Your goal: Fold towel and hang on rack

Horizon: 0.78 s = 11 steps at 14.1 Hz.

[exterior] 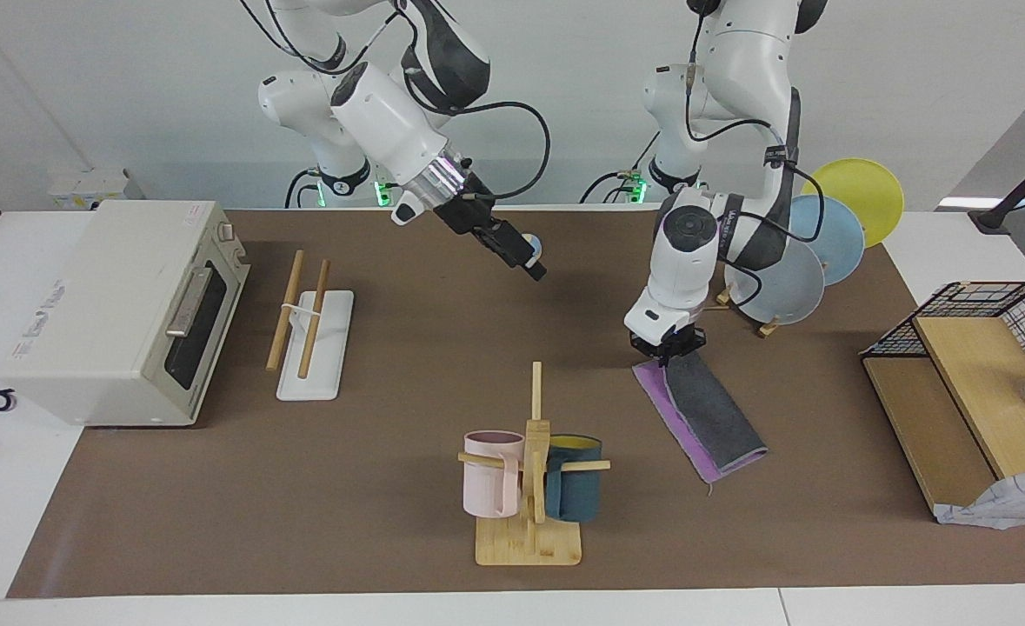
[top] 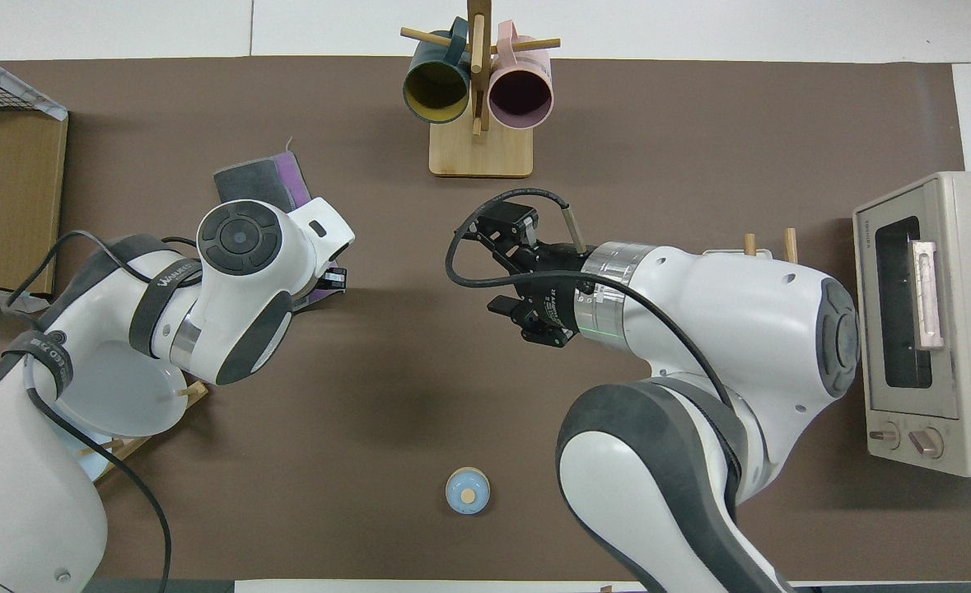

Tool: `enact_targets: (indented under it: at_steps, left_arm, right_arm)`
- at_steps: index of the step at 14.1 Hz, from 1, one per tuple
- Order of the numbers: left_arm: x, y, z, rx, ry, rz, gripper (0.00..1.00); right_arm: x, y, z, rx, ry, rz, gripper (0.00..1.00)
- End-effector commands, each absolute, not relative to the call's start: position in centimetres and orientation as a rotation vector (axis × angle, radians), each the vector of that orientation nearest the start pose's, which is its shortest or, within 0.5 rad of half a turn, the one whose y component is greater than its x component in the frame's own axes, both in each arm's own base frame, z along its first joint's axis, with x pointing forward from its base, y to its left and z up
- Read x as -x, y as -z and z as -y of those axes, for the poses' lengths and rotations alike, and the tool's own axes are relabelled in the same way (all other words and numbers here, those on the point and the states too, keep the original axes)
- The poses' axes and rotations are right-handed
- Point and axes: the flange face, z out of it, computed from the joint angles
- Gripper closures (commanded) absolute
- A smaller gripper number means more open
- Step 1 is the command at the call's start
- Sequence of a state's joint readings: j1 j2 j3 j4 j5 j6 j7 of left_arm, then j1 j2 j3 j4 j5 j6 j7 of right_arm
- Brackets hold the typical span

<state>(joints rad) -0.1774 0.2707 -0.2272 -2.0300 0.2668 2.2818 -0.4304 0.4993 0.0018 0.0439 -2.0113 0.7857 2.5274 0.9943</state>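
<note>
The towel (exterior: 710, 416) lies folded on the brown mat toward the left arm's end, dark grey on top with a purple strip along one long edge; in the overhead view only its farther end (top: 261, 177) shows past the left arm. My left gripper (exterior: 668, 350) is down at the towel's end nearest the robots and touches it. My right gripper (exterior: 536, 268) hangs in the air over the middle of the mat, holding nothing that I can see. The rack (exterior: 314, 323), two wooden rods on a white base, stands beside the toaster oven; overhead, only its rod tips (top: 790, 241) show.
A toaster oven (exterior: 129, 304) stands at the right arm's end. A bamboo mug tree (exterior: 531, 487) with a pink and a teal mug stands farther from the robots. Plates on a stand (exterior: 782, 278), a wire-and-wood shelf (exterior: 955, 374) and a small blue round thing (top: 467, 490) are also here.
</note>
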Motion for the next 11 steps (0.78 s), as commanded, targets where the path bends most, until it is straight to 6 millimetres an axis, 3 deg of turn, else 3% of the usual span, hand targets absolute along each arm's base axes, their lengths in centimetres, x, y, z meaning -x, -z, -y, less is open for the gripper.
enact_targets:
  at_steps: [1,2,3,4,5,6,8,11]
  left_arm:
    - [-55.6,-31.9,22.1,2.991,0.12,-0.17,1.0]
    - [-55.6,-31.9,22.3,2.996,0.124,-0.141,1.0]
    - [-55.6,-32.0,22.4,2.998,0.127,-0.123,0.6]
    - [-55.6,-32.4,22.1,2.999,0.126,-0.11,0.01]
    - [-55.8,-33.3,20.7,3.018,0.098,-0.047,0.0]
    - [-56.4,-35.1,17.8,3.082,0.053,0.094,0.0]
    - [-57.2,-36.6,14.4,3.234,0.009,0.14,0.0]
    - [-57.0,-34.7,9.4,3.313,0.012,0.271,0.0]
  right_arm:
    - [-51.3,-50.8,-30.0,2.058,-0.096,-1.147,0.0]
    - [-51.3,-50.8,-30.0,2.057,-0.096,-1.149,0.0]
    - [-51.3,-50.8,-30.0,2.057,-0.096,-1.149,0.0]
    - [-51.2,-50.8,-30.1,2.058,-0.097,-1.147,0.0]
    - [-51.2,-50.8,-30.1,2.06,-0.096,-1.146,0.0]
    - [-51.2,-50.9,-30.2,2.057,-0.095,-1.145,0.0]
    - [-50.9,-50.8,-30.7,2.064,-0.102,-1.136,0.0]
    - [-50.7,-50.8,-30.9,2.056,-0.117,-1.154,0.0]
